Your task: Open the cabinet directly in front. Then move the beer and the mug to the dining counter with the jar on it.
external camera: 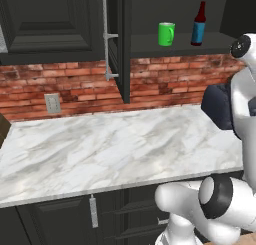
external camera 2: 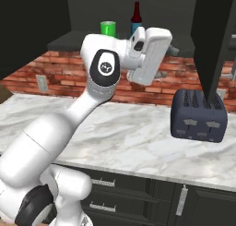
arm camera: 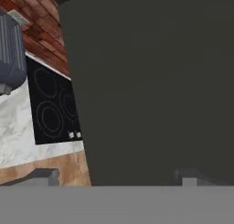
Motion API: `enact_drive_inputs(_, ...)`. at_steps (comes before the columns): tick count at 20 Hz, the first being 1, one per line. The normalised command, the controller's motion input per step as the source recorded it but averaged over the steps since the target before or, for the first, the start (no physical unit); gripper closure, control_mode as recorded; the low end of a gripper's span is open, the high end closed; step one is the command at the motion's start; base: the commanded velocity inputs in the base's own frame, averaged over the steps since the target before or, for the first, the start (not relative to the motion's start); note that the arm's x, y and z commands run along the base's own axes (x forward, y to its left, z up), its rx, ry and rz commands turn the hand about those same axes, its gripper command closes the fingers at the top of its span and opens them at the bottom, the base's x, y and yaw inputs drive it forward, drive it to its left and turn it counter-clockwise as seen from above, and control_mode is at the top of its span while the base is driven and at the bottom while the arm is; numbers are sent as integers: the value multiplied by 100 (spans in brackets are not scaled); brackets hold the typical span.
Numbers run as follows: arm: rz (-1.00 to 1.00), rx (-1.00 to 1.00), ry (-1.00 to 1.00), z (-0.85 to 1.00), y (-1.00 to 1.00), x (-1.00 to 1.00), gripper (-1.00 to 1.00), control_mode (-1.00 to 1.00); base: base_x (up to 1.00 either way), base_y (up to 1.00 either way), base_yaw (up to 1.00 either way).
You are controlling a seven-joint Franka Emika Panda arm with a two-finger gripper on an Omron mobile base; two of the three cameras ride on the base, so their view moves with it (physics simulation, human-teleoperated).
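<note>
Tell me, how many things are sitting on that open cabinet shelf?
2: a green mug toward the shelf's left, and a beer bottle with a blue label just to its right, standing apart. The arm covers part of the shelf from the right side, so more may be hidden.

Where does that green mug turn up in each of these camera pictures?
Left base view: the green mug stands on the open cabinet's shelf, upper middle, left of the beer bottle.
Right base view: the mug is at top centre, just above the arm, again left of the bottle.
Hand view: not in it.
Shared landmark: the brick wall.
</note>
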Motion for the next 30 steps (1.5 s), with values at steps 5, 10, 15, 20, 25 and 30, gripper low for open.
enact_drive_inputs(5,0,34,-10,0,99,-29,-100,-100,0,0,0)
enact_drive_inputs(10,0,53,-26,-1,57,-4,-100,-100,0,0,0)
enact_drive_inputs(15,0,60,-39,-5,23,0,-100,-100,0,0,0)
enact_drive_inputs(20,0,56,-37,-36,18,0,-100,-100,0,0,0)
enact_drive_inputs(25,1,5,-14,-4,0,-3,-100,-100,0,0,0)
enact_drive_inputs(30,14,9,-53,17,0,-24,-100,-100,0,0,0)
